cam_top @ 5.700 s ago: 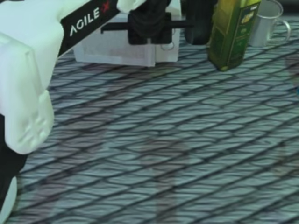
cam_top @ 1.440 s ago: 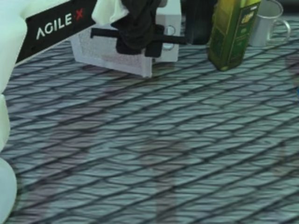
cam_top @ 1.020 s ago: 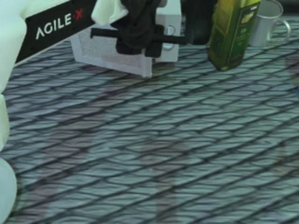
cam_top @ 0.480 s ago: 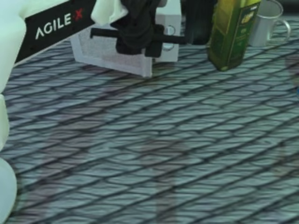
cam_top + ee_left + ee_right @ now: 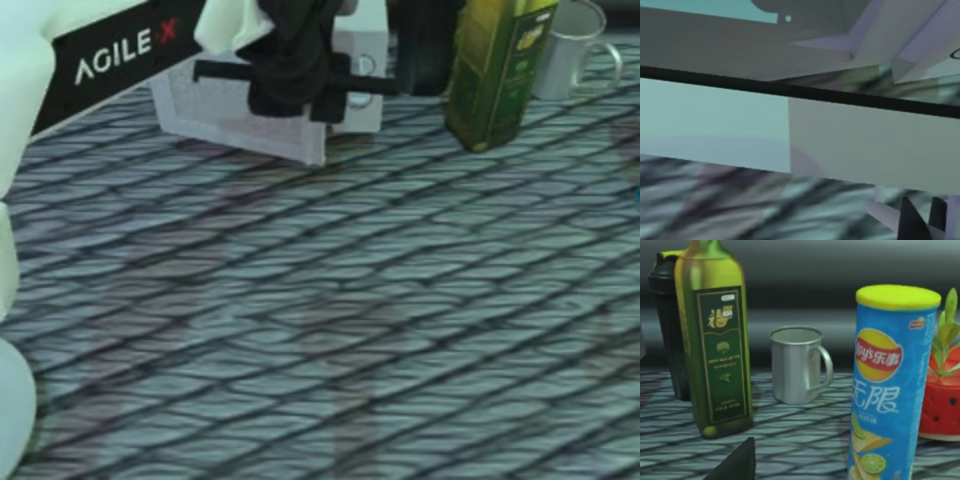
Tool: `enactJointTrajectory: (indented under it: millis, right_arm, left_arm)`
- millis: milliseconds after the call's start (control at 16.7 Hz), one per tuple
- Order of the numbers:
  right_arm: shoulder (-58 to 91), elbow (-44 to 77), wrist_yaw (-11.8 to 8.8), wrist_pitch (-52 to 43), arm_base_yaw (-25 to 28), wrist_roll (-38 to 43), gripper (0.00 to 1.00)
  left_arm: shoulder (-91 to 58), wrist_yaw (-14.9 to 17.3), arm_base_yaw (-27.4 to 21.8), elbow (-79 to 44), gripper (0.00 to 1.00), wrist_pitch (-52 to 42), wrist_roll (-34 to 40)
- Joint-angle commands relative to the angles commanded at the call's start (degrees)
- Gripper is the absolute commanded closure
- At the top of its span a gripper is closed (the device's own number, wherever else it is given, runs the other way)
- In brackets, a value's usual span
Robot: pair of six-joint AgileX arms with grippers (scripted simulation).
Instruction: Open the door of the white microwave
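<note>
Reaching over the desk [image 5: 400, 300] toward eleven o'clock, where the white microwave [image 5: 365, 30] sits, left hand [image 5: 295, 75] at the door [image 5: 240, 125], swung partly ajar so the free edge clears; finger state impossible to tell; right arm unseen from above.

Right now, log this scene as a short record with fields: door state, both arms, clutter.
door: white panel with mesh window, swung partly out from the white microwave, free edge toward the table's near side
left end effector: at the door's front, over the mesh window
right end effector: not seen in the top view
clutter: green oil bottle, metal mug and dark bottle right of the microwave; blue chips can and watermelon-patterned pot in the right wrist view
</note>
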State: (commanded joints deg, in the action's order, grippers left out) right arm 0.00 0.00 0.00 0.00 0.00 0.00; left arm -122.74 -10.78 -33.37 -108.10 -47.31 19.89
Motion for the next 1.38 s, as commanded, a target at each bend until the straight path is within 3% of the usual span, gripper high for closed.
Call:
enactJointTrajectory:
  millis: [420, 1380]
  right_arm:
    - [0.00, 0.00, 0.00, 0.00, 0.00, 0.00, 0.00]
    - [0.00, 0.00, 0.00, 0.00, 0.00, 0.00, 0.00]
  left_arm:
    - [5.05, 2.57, 1.36, 7.19, 1.00, 3.50, -5.69]
    - [5.08, 2.58, 1.36, 7.23, 1.00, 3.52, -5.72]
